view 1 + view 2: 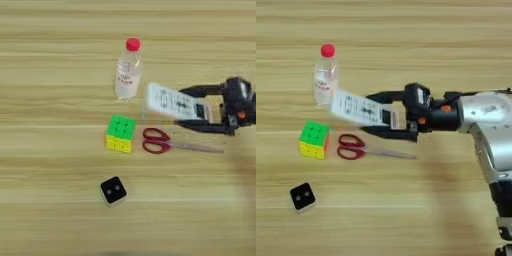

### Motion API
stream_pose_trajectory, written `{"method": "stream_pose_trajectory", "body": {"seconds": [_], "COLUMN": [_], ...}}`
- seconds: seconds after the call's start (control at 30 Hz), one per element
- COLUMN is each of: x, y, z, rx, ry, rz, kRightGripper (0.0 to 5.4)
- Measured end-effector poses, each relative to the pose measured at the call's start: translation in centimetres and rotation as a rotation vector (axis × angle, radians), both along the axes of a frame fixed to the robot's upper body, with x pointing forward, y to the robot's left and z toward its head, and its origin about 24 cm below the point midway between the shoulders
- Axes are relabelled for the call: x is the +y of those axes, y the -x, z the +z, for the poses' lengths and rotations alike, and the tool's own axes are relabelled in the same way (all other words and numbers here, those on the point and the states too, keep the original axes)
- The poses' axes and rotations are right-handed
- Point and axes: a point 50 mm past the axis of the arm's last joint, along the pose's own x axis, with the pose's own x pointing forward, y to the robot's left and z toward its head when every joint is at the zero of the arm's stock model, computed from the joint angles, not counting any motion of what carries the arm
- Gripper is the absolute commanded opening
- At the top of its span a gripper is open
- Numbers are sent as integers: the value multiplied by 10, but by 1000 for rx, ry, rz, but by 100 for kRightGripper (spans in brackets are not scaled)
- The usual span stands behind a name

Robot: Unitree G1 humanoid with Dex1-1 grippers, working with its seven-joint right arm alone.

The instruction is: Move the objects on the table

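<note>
- Your right gripper [381, 114] is clamped on the white remote control [358, 108]: one black finger runs along its far edge, the other along its near edge, pinching the remote's right end.
- The remote is off the table [50, 210], held roughly level with its free end pointing left toward the bottle. It looks lifted, since it overlaps the space above the scissors without touching them.
- Clear plastic bottle with red cap [128, 70] stands upright just beside the remote's left tip. You can't tell from these views whether they touch.
- Red-handled scissors [170, 143] lie flat on the table below the remote, handles to the left, closed blades pointing right.
- Green-yellow puzzle cube [120, 133] sits just left of the scissor handles, close but apart.
- Small black cube with two white dots [113, 190] is on its own nearer the front edge, well apart from the rest, dots facing up.
- Silver forearm [488, 117] comes in from the right, elbow bending down toward the bottom right corner; it shows in the right eye view only.
</note>
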Motion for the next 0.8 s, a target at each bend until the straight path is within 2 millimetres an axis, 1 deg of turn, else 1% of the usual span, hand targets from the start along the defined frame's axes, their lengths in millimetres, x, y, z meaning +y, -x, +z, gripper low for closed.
{"method": "stream_pose_trajectory", "body": {"seconds": [0.03, 0.07, 0.1, 0.13, 0.23, 0.37, 0.53, 0.67, 0.7, 0.73, 0.8], "x": [-3, -10, -11, -18, -29, -35, -36, -31, -31, -32, -36], "y": [-4, -12, -13, -22, -35, -43, -52, -59, -60, -62, -63], "z": [1, 1, 1, -1, -12, -27, -41, -68, -71, -81, -88], "rx": [-2, -3, -3, -8, 2, 19, 34, 82, 92, 112, 128], "ry": [-11, -20, -18, 6, 80, 165, 214, 265, 273, 297, 318], "rz": [-32, -103, -119, -201, -337, -416, -488, -543, -553, -583, -616], "kRightGripper": [290, 290, 290, 290, 290, 290, 290, 290, 290, 290, 290]}}
